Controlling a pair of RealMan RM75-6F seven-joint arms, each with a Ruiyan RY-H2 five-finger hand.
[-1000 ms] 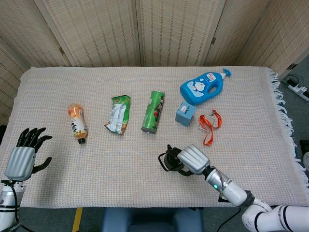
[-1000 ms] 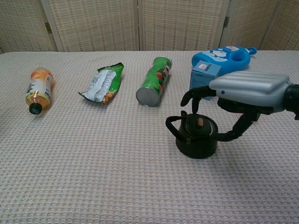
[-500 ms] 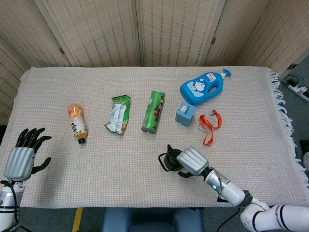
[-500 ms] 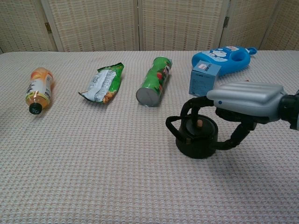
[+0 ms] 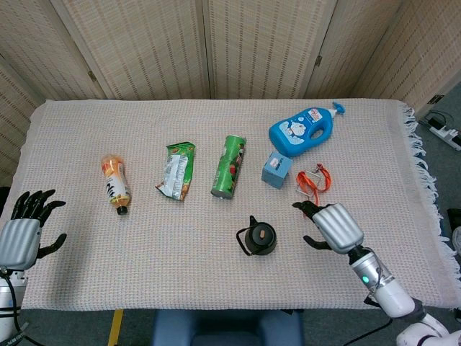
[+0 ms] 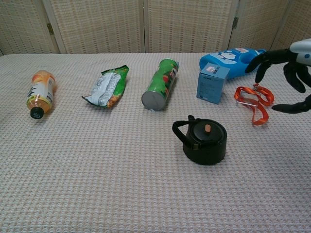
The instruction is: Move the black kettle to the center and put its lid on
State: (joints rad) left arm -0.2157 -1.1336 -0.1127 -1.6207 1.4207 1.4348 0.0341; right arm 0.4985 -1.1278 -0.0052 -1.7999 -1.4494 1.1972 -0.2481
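The small black kettle [image 5: 259, 238] [image 6: 203, 140] stands upright near the middle of the table's front half, on the cream woven tablecloth [image 5: 180, 245]. Its black lid with a small orange knob [image 6: 207, 128] sits on top. The loop handle [image 6: 180, 132] juts toward the robot's left, so the kettle's longer line runs left to right across the table, with a small spout nub just behind the handle.

The right hand [image 5: 331, 226] [image 6: 290, 73] hovers to the right of the kettle, apart from it, its dark fingers [image 6: 262, 62] spread and curved with nothing between them. The left hand [image 5: 21, 232] hovers at the table's near left edge, fingers fanned out and empty.

Behind the kettle lies a green cylindrical snack can [image 5: 229, 166] [image 6: 161, 91] on its side. Left of it are a green-and-white crinkled snack bag [image 5: 176, 171] [image 6: 109, 86] and an orange drink bottle [image 5: 115, 184] [image 6: 39, 92] lying flat. To the right are a small blue box [image 5: 276, 169] [image 6: 213, 83], a blue pump-top bottle lying down [image 5: 305, 130] [image 6: 231, 59], and an orange strap with a clip [image 5: 313, 181] [image 6: 254, 101] close to the right hand's fingers.
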